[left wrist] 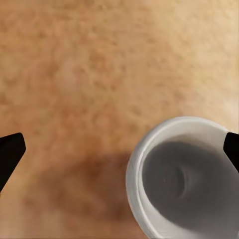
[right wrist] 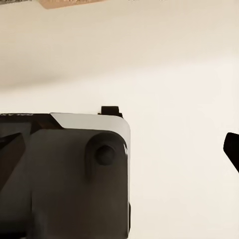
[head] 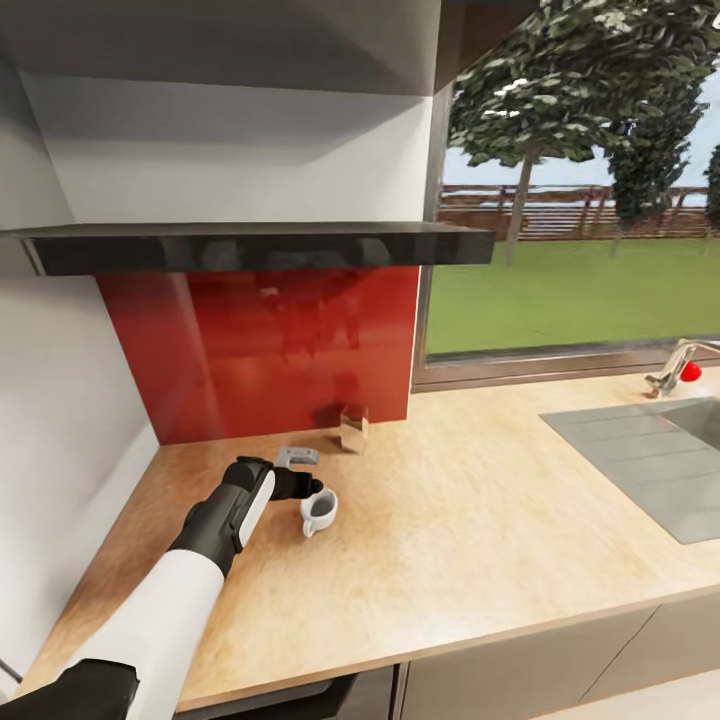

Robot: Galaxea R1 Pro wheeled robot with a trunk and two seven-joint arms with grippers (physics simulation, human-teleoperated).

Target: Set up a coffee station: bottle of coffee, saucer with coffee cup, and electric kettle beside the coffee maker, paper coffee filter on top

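Wooden countertop carries the white coffee cup, upright, near the red backsplash. Left gripper hangs above it, fingers spread wide, gripping nothing; cup offset toward one fingertip.

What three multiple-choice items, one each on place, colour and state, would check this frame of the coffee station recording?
1. Where does the coffee cup stand?
A. in the sink
B. on the countertop
C. on the shelf

2. What colour is the backsplash?
A. red
B. blue
C. white

3. How is the left gripper?
A. shut on the cup
B. open beside the cup
C. shut on the faucet

Answers: 1 B, it rests on the wood surface; 2 A, the panel is glossy red; 3 B, the left wrist view shows its fingertips spread wide.
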